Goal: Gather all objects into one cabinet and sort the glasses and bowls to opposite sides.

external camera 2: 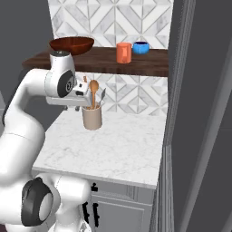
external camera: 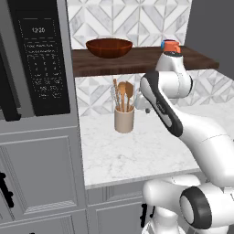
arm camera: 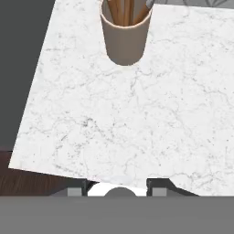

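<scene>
The dark wooden shelf, the cabinet (external camera: pixel 137 61) (external camera 2: pixel 99 61), carries the brown wooden bowl (external camera: pixel 109 48) (external camera 2: pixel 71 44) at its left end. The orange mug (external camera 2: pixel 123 52) (external camera: pixel 172 46) and the small blue cup (external camera 2: pixel 141 47) stand further right. My gripper (arm camera: pixel 118 186) (external camera 2: pixel 97 96) hangs just under the shelf's front edge, above the counter. Its fingertips (arm camera: pixel 157 187) stand apart, with a pale grey rounded thing between them. It looks like part of my own body and is mostly hidden. A strip of the wooden floor shows at the bottom left of the hand view.
A beige utensil holder (external camera: pixel 124 119) (external camera 2: pixel 92 118) (arm camera: pixel 125 39) with wooden spoons stands on the white marble counter (external camera: pixel 137 151) (external camera 2: pixel 113 149), close beside the hand. A tall grey unit with a microwave (external camera: pixel 41 59) bounds the left, and a dark wall (external camera 2: pixel 199 113) bounds the right.
</scene>
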